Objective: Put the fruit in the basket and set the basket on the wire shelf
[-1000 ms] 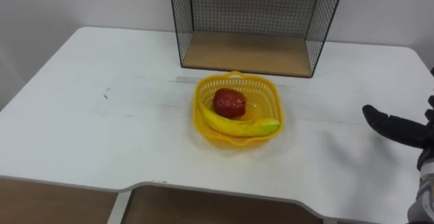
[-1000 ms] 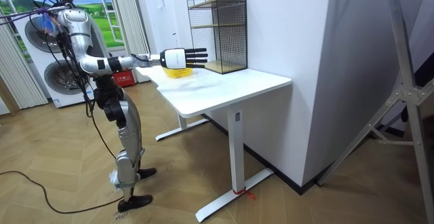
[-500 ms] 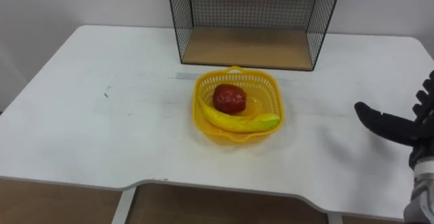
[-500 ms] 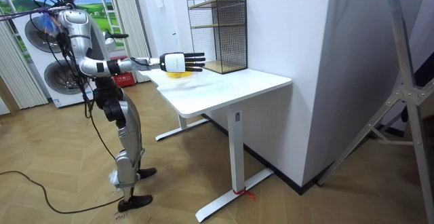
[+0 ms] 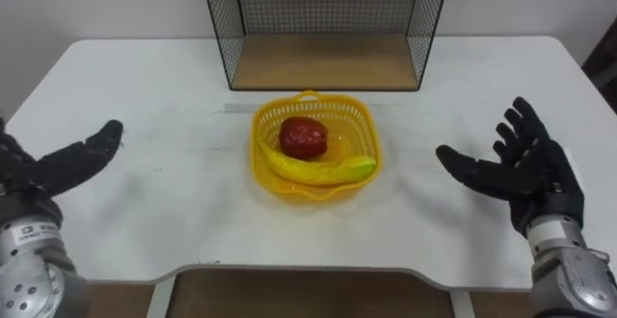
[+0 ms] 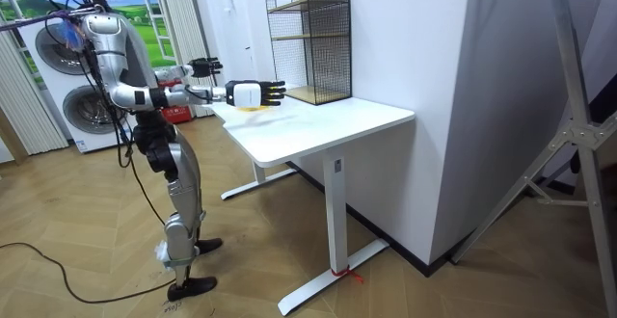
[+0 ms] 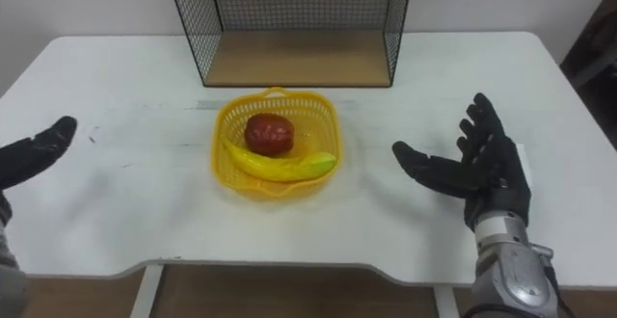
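Either side of basket (image 5: 313,149): left hand (image 5: 53,169), right hand (image 5: 511,169) spread, empty.

Glossy plastic basket (image 5: 359,118), black metal wire shelf (image 5: 328,0), matt wooden board (image 5: 323,63), smooth white tabletop (image 5: 174,193)

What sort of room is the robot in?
Probably a home-style room, maybe a laundry corner: stacked washing machines, and a white table with a wire shelf and a fruit basket.
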You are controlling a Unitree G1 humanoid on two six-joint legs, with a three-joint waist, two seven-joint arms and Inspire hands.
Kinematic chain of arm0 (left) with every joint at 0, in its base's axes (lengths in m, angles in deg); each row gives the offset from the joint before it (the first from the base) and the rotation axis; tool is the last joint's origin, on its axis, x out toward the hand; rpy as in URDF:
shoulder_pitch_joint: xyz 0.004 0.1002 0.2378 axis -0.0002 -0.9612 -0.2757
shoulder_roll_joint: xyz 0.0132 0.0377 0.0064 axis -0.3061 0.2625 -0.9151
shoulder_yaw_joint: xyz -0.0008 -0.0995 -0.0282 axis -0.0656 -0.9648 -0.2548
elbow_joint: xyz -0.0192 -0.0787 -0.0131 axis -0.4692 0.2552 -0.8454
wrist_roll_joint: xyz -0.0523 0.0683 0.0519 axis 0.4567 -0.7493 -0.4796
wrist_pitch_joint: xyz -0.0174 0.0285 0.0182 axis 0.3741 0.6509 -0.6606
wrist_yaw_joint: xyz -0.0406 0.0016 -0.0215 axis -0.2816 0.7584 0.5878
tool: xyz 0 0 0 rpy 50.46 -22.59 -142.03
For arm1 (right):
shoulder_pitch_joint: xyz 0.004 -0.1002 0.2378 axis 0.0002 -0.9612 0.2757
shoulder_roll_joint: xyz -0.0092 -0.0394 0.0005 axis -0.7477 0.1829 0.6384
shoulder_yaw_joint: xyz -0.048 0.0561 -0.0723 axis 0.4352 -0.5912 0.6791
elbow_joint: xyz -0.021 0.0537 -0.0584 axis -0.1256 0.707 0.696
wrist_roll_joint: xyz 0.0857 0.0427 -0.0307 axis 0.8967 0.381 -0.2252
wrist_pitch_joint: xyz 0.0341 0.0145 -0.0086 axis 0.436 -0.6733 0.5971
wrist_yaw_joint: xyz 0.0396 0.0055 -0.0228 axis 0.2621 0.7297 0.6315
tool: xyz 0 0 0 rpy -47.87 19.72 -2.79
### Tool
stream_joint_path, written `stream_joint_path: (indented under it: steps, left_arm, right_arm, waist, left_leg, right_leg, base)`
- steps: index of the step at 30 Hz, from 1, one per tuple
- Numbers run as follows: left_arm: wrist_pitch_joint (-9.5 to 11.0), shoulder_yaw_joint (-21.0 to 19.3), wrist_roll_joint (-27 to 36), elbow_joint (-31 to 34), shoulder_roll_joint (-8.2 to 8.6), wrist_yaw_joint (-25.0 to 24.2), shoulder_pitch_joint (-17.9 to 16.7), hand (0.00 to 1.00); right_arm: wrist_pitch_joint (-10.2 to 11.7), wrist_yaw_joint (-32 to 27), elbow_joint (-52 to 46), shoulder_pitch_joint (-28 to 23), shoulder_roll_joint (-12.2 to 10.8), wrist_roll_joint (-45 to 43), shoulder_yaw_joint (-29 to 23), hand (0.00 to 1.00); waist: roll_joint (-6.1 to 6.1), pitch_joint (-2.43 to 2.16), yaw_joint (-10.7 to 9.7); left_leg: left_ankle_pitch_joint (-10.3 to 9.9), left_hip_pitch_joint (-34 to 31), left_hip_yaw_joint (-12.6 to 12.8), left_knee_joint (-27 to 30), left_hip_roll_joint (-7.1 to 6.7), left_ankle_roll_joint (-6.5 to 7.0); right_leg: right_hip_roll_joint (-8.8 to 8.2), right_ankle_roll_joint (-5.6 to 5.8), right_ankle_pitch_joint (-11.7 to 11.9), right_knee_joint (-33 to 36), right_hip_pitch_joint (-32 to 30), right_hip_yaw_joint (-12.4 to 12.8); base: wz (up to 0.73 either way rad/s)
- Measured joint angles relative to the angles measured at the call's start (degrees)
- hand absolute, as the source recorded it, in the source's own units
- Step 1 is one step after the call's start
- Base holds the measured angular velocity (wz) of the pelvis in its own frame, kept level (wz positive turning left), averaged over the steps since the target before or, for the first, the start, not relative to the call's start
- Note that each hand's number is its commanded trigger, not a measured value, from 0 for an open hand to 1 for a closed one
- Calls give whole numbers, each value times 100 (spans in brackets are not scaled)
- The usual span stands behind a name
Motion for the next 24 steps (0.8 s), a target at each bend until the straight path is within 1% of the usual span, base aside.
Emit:
stream_joint_path:
  steps: [2,4,6,7,8,9,11,14,15,17,19,24]
  left_arm:
    - [-1,140,68,-20,79,-194,1,0]
    - [-9,280,67,-115,89,-392,8,0]
    - [-25,387,65,-296,90,-628,39,0]
    - [-36,412,64,-336,91,-676,48,0]
    - [-93,421,61,-373,97,-784,55,0]
    - [-129,421,57,-399,101,-885,64,0]
    - [-135,423,59,-432,108,-993,68,0]
    - [-138,445,59,-608,181,-1141,161,0]
    - [-141,458,58,-725,228,-1173,207,0]
    - [-175,534,59,-779,243,-1202,214,0]
    - [-215,569,59,-780,311,-1252,220,0]
    - [-223,643,70,-864,354,-1363,275,0]
  right_arm:
    - [0,49,3,1,-30,32,55,0]
    - [0,110,40,11,-43,30,145,0]
    - [-1,208,265,72,-65,43,268,0]
    - [-1,231,293,75,-84,43,275,0]
    - [-1,249,312,97,-117,40,308,0]
    - [-1,298,312,126,-137,39,314,0]
    - [-1,341,356,226,-141,56,316,0]
    - [-1,339,407,355,-157,67,318,0]
    - [-1,342,406,383,-194,78,325,0]
    - [-1,346,407,438,-262,156,374,0]
    - [-1,400,407,451,-285,251,433,0]
    - [-1,532,409,455,-408,314,432,0]
  waist:
    - [-30,-1,-11]
    - [-56,-9,-26]
    - [-118,-35,-55]
    - [-128,-38,-52]
    - [-143,-35,-55]
    - [-145,-35,-66]
    - [-144,-35,-122]
    - [-149,-29,-140]
    - [-148,-27,-145]
    - [-151,-25,-167]
    - [-152,-24,-183]
    - [-149,-25,-187]
  left_leg:
    - [0,-6,45,-1,11,0]
    - [1,-16,85,10,25,1]
    - [0,-6,157,8,54,0]
    - [-1,-5,174,8,63,-1]
    - [-1,-6,199,5,75,-2]
    - [-2,-14,203,10,82,-4]
    - [-2,-14,210,7,84,-4]
    - [-1,50,231,-4,90,-3]
    - [-1,75,230,-4,89,-3]
    - [-1,83,228,2,89,-4]
    - [-2,82,228,8,89,-3]
    - [-1,52,229,14,89,-3]
  right_leg:
    - [1,0,0,14,-37,46]
    - [4,-6,5,31,-75,79]
    - [18,-13,10,39,-88,141]
    - [23,-17,14,39,-90,157]
    - [33,-22,20,42,-101,189]
    - [44,-27,30,44,-116,212]
    - [45,-28,33,60,-127,225]
    - [45,-27,33,94,-120,260]
    - [45,-27,33,93,-105,260]
    - [47,-27,33,92,-94,260]
    - [47,-27,33,92,-95,260]
    - [47,-27,33,92,-124,261]
  base:
    - [-14]
    - [-13]
    - [-12]
    - [-13]
    - [-11]
    - [-9]
    - [-5]
    - [-5]
    - [-3]
    - [0]
    - [0]
    - [0]
